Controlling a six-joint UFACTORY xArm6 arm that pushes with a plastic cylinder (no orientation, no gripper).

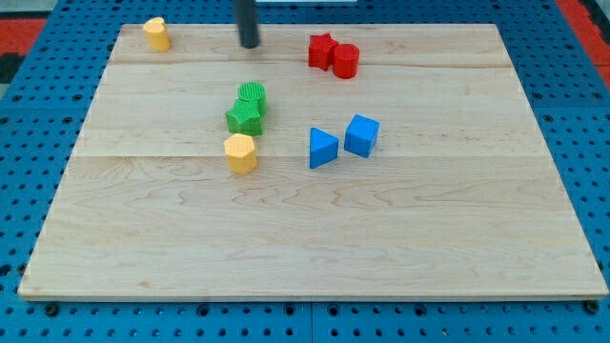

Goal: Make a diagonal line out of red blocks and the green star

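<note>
Your tip [250, 44] sits far on the worktop [305, 238]; no claw shows. Red star [321, 50] touches red cylinder [346, 61], far right; green star [245, 118] centre-left. Light, rigid, likely slippery: push faces squarely.

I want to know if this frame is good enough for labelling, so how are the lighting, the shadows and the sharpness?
Camera view: even, soft light on the wooden board, no glare; only faint shadows under the blocks; the red star, red cylinder and green star have slightly soft edges but readable shapes; my tip is dark and a little blurred, at the view's top, left of the red blocks.
</note>
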